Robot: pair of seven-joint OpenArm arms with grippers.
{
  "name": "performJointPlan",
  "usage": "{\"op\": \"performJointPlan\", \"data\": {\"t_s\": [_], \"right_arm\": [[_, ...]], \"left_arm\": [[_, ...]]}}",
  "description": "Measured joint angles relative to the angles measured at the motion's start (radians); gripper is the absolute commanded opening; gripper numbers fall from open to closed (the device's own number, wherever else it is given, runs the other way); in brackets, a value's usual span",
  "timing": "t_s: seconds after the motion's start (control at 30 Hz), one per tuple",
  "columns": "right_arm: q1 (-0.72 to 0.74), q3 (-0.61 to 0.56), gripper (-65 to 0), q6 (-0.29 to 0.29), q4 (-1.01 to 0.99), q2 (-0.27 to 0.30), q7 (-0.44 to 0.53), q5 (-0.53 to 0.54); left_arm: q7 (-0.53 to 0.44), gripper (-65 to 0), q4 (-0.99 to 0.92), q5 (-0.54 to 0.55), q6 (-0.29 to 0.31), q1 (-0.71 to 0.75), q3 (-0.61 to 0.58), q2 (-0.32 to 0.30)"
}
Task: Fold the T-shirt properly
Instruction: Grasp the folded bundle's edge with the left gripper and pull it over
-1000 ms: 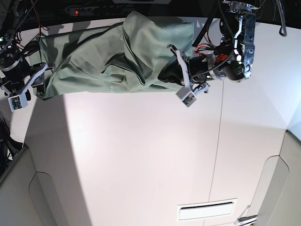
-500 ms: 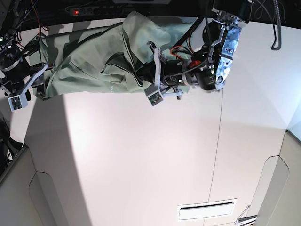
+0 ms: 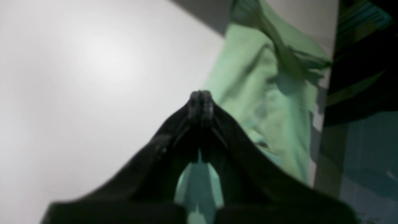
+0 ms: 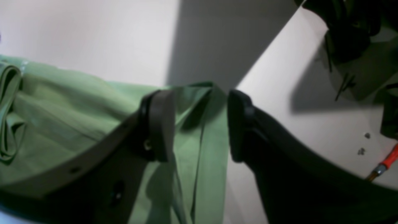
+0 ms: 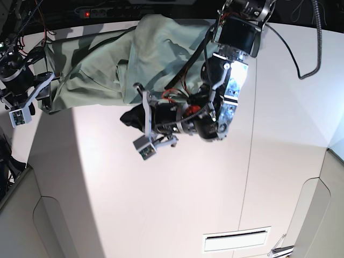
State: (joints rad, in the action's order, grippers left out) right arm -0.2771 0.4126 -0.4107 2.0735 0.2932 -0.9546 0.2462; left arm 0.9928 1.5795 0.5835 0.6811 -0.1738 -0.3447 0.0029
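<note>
T-shirt (image 5: 97,64): left pincer (image 5: 141,119), clenched on nothing, is just off its edge above the worktop (image 5: 177,199); right pincer (image 4: 196,124) is waiting released astride cloth; fold progressing.

A large white table (image 5: 177,188) fills most of the base view, its matte top lit brightly and unevenly, with a broad glare patch near the middle. A thin straight seam (image 5: 249,161) runs across the top, dividing it into two panels. Near the table's lower edge sits a narrow rectangular slot (image 5: 235,240). Beyond the table's upper edge the room falls into darkness, where a power strip (image 5: 102,11) with a glowing red switch lies. Pale grey curved panels (image 5: 24,215) flank the table at both lower corners. Dark cables (image 5: 309,37) hang above the table's upper right.
</note>
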Motion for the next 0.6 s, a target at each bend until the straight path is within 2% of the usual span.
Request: {"op": "performJointPlan", "data": {"t_s": [0.1,0.2,0.27,0.37,0.6], "right_arm": [[0.0,0.0,-38.1,0.0,0.0,0.0,0.0,0.0],[0.0,0.0,-38.1,0.0,0.0,0.0,0.0,0.0],[0.0,0.0,-38.1,0.0,0.0,0.0,0.0,0.0],[0.0,0.0,-38.1,0.0,0.0,0.0,0.0,0.0],[0.0,0.0,-38.0,0.0,0.0,0.0,0.0,-0.005]], "left_arm": [[0.085,-65.0,0.003,0.038,0.008,-0.032,0.022,0.0],[0.119,-46.7,0.002,0.04,0.008,-0.032,0.044,-0.007],[0.126,-38.5,0.002,0.07,0.008,-0.031,0.043,-0.033],[0.126,-37.2,0.002,0.11,0.008,-0.023,0.045,-0.064],[0.129,-37.2,-0.04,0.113,0.008,-0.004,0.042,-0.061]]}}
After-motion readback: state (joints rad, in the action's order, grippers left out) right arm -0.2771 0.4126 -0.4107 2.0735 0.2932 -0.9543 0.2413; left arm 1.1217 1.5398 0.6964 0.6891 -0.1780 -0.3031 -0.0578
